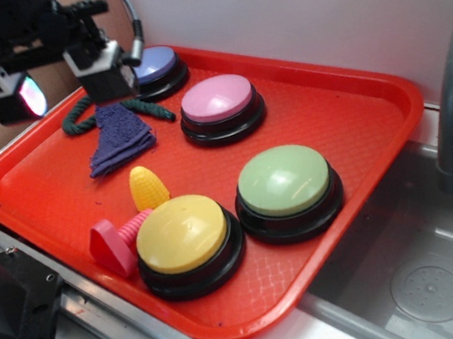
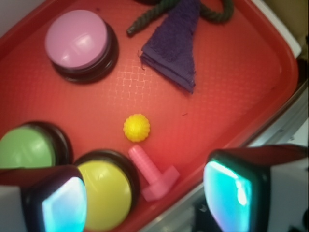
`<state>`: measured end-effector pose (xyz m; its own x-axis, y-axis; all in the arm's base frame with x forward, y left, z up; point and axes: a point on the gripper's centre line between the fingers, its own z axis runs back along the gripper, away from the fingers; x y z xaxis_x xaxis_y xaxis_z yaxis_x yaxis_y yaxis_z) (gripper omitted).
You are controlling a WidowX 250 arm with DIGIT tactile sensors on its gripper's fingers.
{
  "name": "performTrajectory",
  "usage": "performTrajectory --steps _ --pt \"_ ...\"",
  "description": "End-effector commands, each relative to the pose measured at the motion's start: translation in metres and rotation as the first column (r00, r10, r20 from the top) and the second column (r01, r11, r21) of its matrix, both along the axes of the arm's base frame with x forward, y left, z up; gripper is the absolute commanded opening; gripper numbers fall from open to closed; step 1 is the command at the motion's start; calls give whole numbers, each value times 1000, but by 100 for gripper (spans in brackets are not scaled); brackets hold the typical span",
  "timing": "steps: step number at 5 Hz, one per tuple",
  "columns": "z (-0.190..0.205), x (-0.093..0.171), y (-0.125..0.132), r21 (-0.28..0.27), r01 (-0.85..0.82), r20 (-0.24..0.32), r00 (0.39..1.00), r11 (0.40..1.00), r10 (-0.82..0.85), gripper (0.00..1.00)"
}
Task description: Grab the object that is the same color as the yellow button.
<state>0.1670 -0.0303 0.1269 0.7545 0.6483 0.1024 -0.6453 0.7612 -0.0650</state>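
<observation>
On red tray (image 1: 354,118), corn cob (image 1: 148,187), yellow button (image 1: 183,234)

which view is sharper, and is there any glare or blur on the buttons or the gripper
Exterior view: fairly sharp, soft highlights on the yellow button and green button, gripper dark against the wall. Wrist view: softer overall, the gripper fingers close and blurred with a bright cyan glow, the toy corn reasonably clear.

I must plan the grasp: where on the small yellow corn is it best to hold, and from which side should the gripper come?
Probably from above, closing on the wide lower body of the corn: it stands upright, tip up. The pink screw toy and yellow button sit close, so the open gripper should avoid them.
</observation>
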Motion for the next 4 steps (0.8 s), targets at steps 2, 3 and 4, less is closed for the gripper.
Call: performTrajectory --steps 2,3,4 --pt "-81 26 10 -19 -154 -1 988 988 154 100" --pt "-97 29 11 -12 -161 -21 987 987 161 100" --pt "-105 29 9 -11 -161 -24 987 987 161 100"
